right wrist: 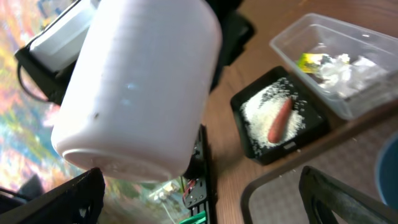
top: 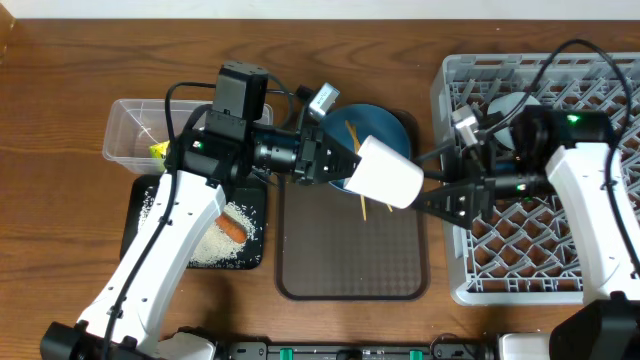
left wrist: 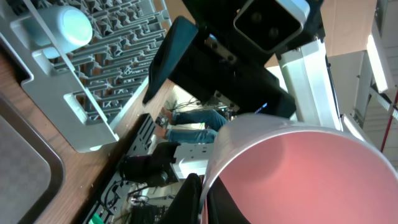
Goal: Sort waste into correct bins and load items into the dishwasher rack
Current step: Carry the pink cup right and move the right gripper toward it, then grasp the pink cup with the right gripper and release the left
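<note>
Wooden tabletop (top: 60, 60) bears a brown serving tray (top: 350, 260); above it the left pincer (top: 345, 165) is clamped on the tilted pale pink cup (top: 388, 172). The right pincer (top: 425, 187), spread apart, flanks the cup beside the dishwasher rack (top: 530, 260).

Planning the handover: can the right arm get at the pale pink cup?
Probably yes. The right end effector is open, and the pale pink cup, held at its rim by the left end effector, points its base at it, nothing between.
</note>
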`<state>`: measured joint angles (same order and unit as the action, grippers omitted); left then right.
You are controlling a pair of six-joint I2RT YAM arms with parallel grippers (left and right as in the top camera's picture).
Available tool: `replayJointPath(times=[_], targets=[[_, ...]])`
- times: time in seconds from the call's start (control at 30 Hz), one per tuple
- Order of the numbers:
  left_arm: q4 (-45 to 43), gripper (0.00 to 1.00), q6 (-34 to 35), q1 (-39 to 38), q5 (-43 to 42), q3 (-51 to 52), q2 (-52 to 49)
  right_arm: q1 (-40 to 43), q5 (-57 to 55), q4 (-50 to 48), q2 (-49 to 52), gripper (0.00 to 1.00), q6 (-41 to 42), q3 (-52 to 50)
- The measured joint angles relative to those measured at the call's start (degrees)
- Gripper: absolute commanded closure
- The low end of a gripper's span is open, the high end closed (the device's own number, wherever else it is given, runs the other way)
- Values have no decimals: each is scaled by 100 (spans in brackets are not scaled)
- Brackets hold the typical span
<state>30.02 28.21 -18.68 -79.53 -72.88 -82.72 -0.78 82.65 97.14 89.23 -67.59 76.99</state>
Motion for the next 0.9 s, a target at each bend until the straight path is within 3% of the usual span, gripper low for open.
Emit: replayJointPath(times=[0.53, 0.9], targets=[[9, 94, -22, 17, 37, 0, 7, -398, 160, -28, 0, 1, -385, 0], [0, 94, -55, 160, 450, 0, 0, -483, -505, 15, 0, 1, -348, 2]])
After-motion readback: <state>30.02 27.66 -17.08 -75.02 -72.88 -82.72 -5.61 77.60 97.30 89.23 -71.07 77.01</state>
